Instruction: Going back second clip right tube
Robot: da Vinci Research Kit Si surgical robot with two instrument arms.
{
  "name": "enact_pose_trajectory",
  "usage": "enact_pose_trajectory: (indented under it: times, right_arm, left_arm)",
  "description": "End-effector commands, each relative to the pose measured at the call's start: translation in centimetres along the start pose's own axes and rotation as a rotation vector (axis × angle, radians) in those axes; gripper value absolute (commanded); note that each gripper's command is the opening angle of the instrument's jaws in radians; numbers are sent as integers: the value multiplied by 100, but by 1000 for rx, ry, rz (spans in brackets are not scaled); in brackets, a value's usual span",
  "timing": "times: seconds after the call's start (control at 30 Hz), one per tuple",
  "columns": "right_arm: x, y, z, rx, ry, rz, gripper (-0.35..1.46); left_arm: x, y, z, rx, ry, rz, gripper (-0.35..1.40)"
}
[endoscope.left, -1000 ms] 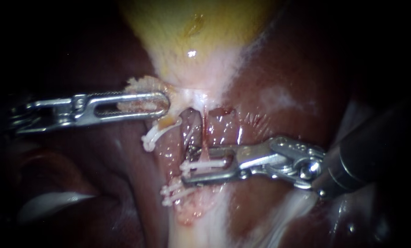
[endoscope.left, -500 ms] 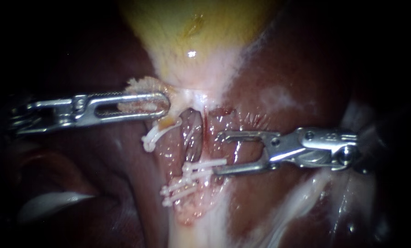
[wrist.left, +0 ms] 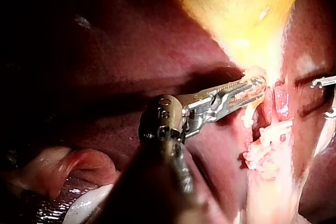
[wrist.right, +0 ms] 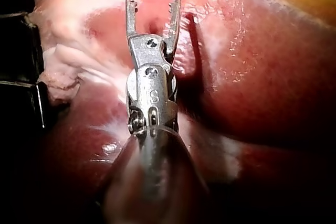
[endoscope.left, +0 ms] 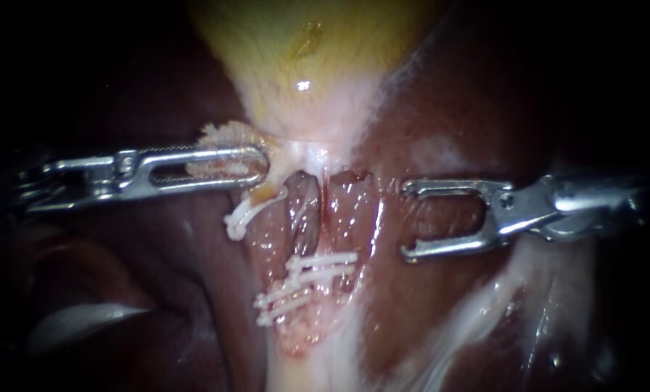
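Only the right reddish tube still runs down from the yellow gallbladder (endoscope.left: 303, 51); the left one is cut. The right tube (endoscope.left: 350, 207) carries a white clip (endoscope.left: 325, 260) across it, with more white clips (endoscope.left: 281, 305) just below. Another white clip (endoscope.left: 244, 214) sits on the left tube (endoscope.left: 303, 207). My right instrument (endoscope.left: 406, 221) stands open and empty, to the right of the tubes and apart from the clips. The right wrist view shows the same right instrument (wrist.right: 152, 2) open over liver. My left instrument (endoscope.left: 231, 165) is shut on pale frayed tissue at the gallbladder's neck, which also shows in the left wrist view, left instrument (wrist.left: 247, 88).
Dark red liver (endoscope.left: 448, 131) surrounds the tubes on both sides. Pale white tissue (endoscope.left: 477, 312) runs below my right instrument. In the left wrist view the tips of my right instrument (wrist.left: 325, 98) show beyond the clips (wrist.left: 268, 137).
My right instrument opened off the clip on the right tube and drew back to the right, leaving the clip in place. The left instrument has not moved.
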Motion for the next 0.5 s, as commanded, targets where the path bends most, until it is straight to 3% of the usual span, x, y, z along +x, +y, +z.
enact_pose_trajectory:
  times: [0.03, 0.23, 0.5]
  right_arm:
    - [0, 0, -1, 1, 0, -5, 50]
    - [0, -3, -3, 2, 0, -6, 50]
    - [1, -5, -4, 3, 0, -6, 50]
  left_arm:
    - [0, 1, 1, 0, 0, 0, -35]
    - [10, 4, 12, 1, 2, 6, -35]
    - [30, 26, 42, -2, 28, 22, -35]
